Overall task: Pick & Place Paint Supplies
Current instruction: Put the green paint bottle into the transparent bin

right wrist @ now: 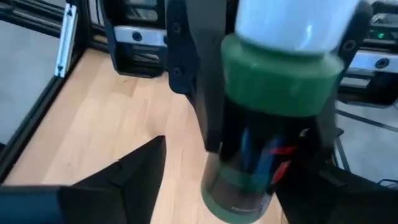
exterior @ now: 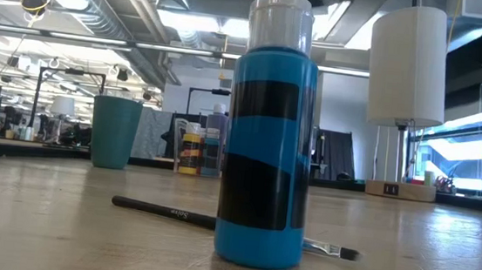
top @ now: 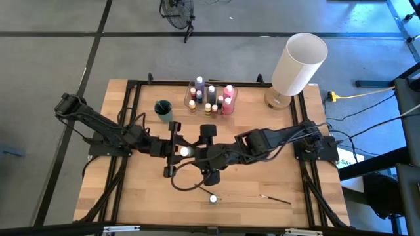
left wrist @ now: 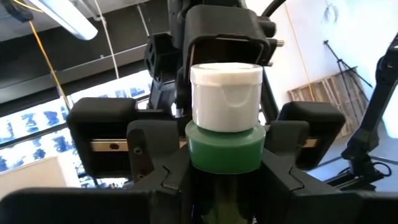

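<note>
handover mid-tabletop: left gripper [top: 176, 151] clamps green bottle [left wrist: 225, 127]; right gripper [top: 197, 153] jaws wide around it, not gripping. container [top: 211, 98] already holds several bottles. left: blue bottle [exterior: 268, 133], paintbrush [exterior: 164, 210] on tabletop [top: 262, 183], teal cup [top: 163, 109].

left hand [top: 178, 151] clamped, right hand [top: 205, 156] parted

- Blue paint bottle [exterior: 267, 146]: black label bands, pale cap.
- Green paint bottle [left wrist: 225, 146]: white cap, dark label.
- Paintbrush [exterior: 216, 223]: dark handle.
- Cup [exterior: 115, 132]: teal.
- Cylinder [top: 298, 63]: white.
- Table [top: 131, 190]: light wood, black frame.
</note>
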`<action>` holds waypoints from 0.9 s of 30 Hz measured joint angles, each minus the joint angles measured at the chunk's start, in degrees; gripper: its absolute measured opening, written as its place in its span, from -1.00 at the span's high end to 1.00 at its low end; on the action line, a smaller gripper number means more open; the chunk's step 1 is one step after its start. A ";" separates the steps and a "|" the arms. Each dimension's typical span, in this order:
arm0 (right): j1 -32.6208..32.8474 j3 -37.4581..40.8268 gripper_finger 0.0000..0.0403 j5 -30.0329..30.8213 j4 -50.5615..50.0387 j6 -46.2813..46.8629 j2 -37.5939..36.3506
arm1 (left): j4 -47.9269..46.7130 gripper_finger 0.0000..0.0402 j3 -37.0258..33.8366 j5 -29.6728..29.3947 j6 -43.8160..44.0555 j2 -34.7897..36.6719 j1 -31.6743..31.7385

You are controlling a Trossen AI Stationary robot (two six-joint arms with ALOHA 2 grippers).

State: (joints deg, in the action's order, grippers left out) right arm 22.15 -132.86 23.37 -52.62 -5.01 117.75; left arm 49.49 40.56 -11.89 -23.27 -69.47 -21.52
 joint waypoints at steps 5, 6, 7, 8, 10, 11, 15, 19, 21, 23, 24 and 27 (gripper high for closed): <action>0.00 -0.02 0.16 0.82 0.02 -0.74 0.41 | -0.22 0.45 0.00 0.29 -0.01 -0.01 -0.25; 0.00 -0.02 0.24 0.81 -0.09 -0.80 0.44 | -0.41 0.45 -0.01 0.27 -0.08 -0.04 -0.31; 0.02 -0.02 0.33 0.83 -0.21 -0.79 0.44 | -0.39 0.45 -0.02 0.31 -0.24 -0.08 -0.31; 0.00 -0.02 0.41 0.81 -0.35 -0.77 0.44 | -0.39 0.45 -0.02 0.35 -0.31 -0.09 -0.31; -0.02 -0.02 0.46 0.80 -0.65 -0.79 0.44 | -0.43 0.44 -0.02 0.32 -0.39 -0.09 -0.28; -0.02 -0.02 0.46 0.80 -0.67 -0.81 0.44 | -0.43 0.43 -0.02 0.30 -0.37 -0.09 -0.28; 0.00 -0.02 0.46 0.81 -0.96 -1.10 0.44 | -0.77 0.34 -0.02 0.71 -1.00 -0.11 -0.24; 0.02 -0.02 0.46 0.69 -1.98 -1.38 0.44 | -1.35 0.20 -0.02 1.05 -1.96 -0.11 -0.47; 0.08 -0.02 0.46 0.61 -2.29 -1.03 0.44 | -1.34 0.12 -0.02 -0.22 -1.33 0.18 -1.10; 0.15 -0.02 0.46 1.59 -3.10 0.26 0.42 | -1.72 0.04 -0.02 -2.74 -0.45 0.96 -2.05; 0.15 -0.02 0.46 2.36 -3.58 0.68 0.42 | -2.07 0.00 -0.02 -4.28 -0.01 1.44 -2.52; 0.09 -0.02 0.46 3.61 -5.27 0.99 0.39 | -3.32 -0.10 -0.02 -7.77 -0.74 2.94 -3.98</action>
State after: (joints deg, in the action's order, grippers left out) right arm 22.24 -132.88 26.98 -57.89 -4.02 118.15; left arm 46.17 40.53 -19.65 -24.01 -66.53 -25.50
